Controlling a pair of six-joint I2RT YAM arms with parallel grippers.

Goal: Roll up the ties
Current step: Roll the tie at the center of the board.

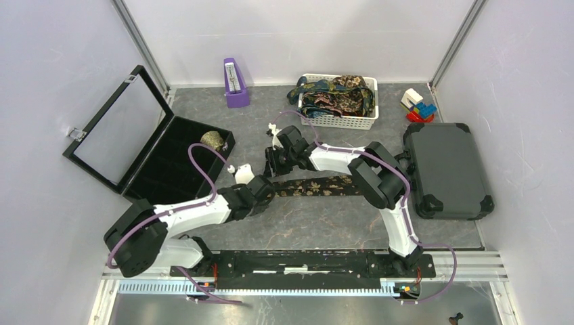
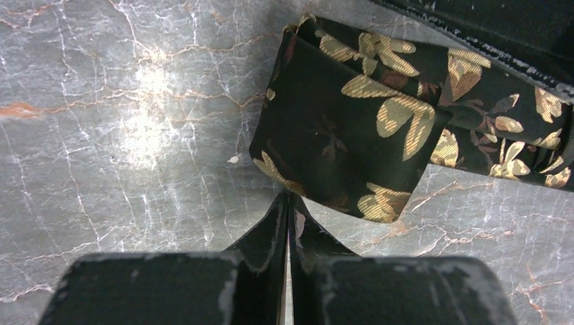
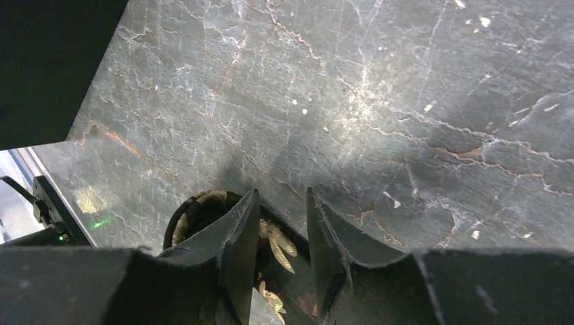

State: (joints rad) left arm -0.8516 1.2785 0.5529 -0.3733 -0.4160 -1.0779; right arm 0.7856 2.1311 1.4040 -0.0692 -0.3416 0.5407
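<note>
One floral tie point(image 1: 318, 186) is laid on the table point(image 1: 325, 227), rolling judged barely begun at its folded end; left gripper point(image 2: 288, 200) is closed against that fold; right gripper point(image 3: 281, 223) is part-spread astride cloth, grip unclear; tight turning is needed next.

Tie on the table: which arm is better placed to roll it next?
Probably the right. The right gripper straddles the tie, fingers apart, a curl of fabric beside one finger. The left gripper is shut, its tips only at the folded end's edge.
</note>
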